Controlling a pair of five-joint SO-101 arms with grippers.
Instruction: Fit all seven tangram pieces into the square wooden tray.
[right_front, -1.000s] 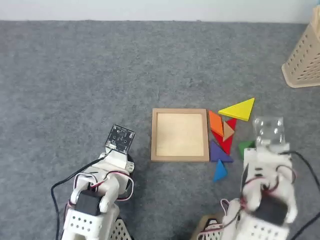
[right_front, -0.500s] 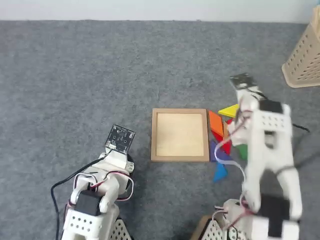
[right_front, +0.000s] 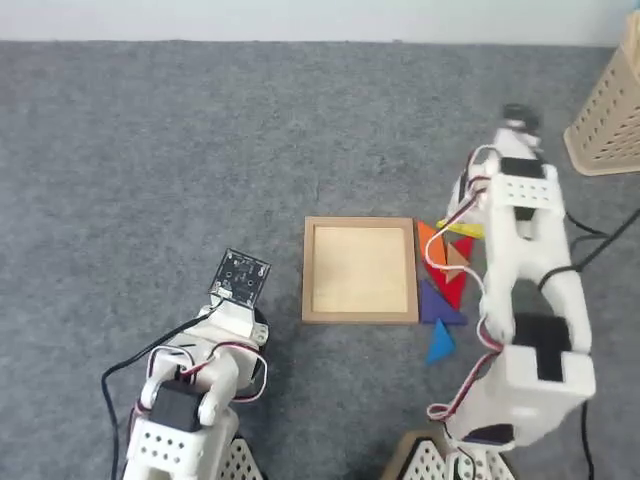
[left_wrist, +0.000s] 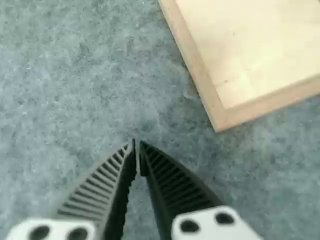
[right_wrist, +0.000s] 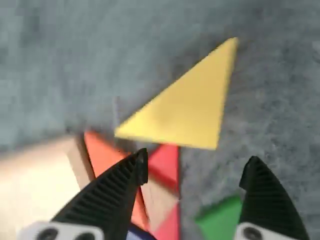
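We held our right pincer (right_wrist: 197, 160) spread wide at the yellow triangle (right_wrist: 185, 110), likely lining up a grab; the other pieces (right_front: 445, 290) lay clustered just beside the wooden tray (right_front: 308, 270). Our left pincer (left_wrist: 136, 146) sat clenched near the tray, out of the way.

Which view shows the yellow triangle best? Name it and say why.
The right wrist view: the yellow triangle lies whole ahead of the open right claw. In the high view the right arm covers it except a sliver. The left wrist view faces the wooden tray's corner.
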